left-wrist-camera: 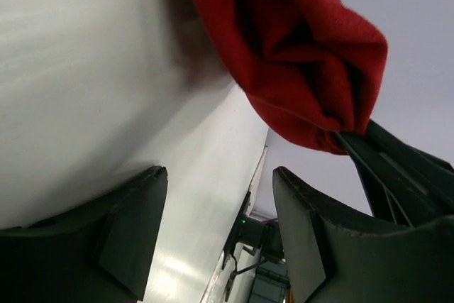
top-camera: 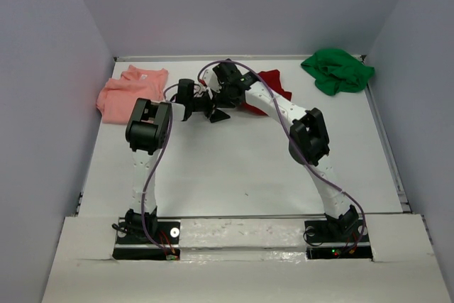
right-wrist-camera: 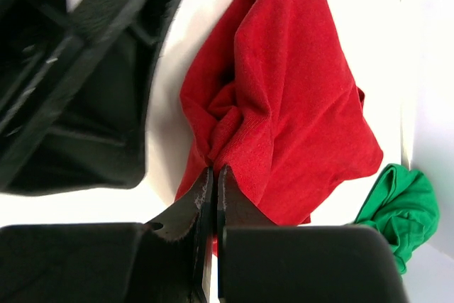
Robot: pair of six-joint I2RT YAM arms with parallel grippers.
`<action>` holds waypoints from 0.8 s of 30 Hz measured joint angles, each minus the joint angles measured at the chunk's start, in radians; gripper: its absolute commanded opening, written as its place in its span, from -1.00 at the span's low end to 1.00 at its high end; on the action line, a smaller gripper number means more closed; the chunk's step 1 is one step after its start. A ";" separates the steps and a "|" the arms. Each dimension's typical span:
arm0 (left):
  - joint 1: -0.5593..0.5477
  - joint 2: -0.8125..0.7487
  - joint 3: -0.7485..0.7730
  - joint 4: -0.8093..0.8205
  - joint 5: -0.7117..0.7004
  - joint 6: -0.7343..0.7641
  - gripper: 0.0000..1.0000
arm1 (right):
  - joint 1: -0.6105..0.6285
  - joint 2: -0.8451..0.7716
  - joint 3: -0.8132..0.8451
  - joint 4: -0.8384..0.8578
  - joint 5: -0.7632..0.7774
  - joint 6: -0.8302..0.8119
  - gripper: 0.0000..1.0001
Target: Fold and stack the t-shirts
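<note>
Crumpled dark red t-shirt, centre frame, in soft folds. Right gripper pinches its edge tightly; left gripper gapes, empty.

L arm: rises from near-left base, elbow bent high, forearm angled fwd and to the right. L gripper: jaws wide apart, both pads in view, tips facing R gripper. R arm: from near-right base, elbow bent, long forearm reaching fwd-left toward centre. R gripper: jaws closed, tips pinching a fold of dark red t-shirt. Both wrists close together at mid-rear; R gripper sits just beside L's open jaws.
</note>
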 measured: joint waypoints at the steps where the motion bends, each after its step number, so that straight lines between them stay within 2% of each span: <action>1: 0.000 0.010 0.013 0.002 0.001 -0.003 0.44 | 0.000 0.000 0.000 -0.001 -0.002 0.000 -1.00; 9: 0.002 0.053 0.093 0.037 0.002 -0.036 0.43 | 0.000 -0.018 -0.029 -0.002 -0.011 0.003 -1.00; 24: 0.038 0.106 0.145 0.121 0.003 -0.114 0.42 | 0.000 -0.023 -0.035 -0.003 -0.013 0.003 -1.00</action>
